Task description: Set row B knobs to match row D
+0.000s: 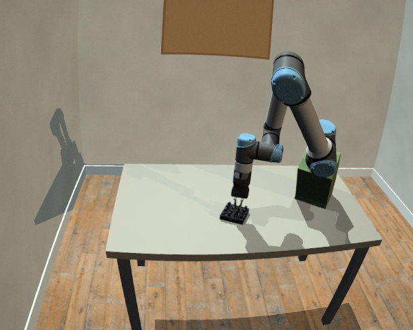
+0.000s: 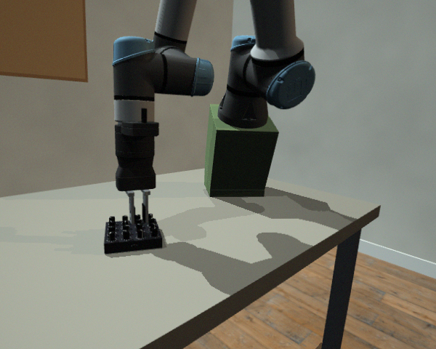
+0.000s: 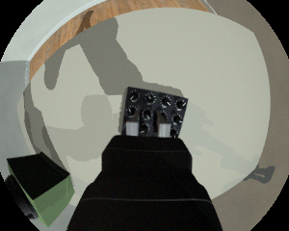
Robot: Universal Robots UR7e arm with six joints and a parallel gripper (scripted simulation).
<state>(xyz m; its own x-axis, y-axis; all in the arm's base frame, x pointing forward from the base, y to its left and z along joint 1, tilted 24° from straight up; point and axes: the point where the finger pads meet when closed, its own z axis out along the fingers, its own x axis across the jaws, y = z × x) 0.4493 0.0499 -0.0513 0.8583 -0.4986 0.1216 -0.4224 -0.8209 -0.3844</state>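
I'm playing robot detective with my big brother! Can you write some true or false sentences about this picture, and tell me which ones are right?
1. The knob box stands on the table. True.
2. The pincer hangs high above the box, far from the knobs. False: its fingers reach down among the knobs.
3. The arm stands on a green block. True.
4. The knob box is bright red. False: it is black.
5. The green block touches the knob box. False: they stand apart, with bare table between them.
6. A brown board hangs on the wall behind the table. True.
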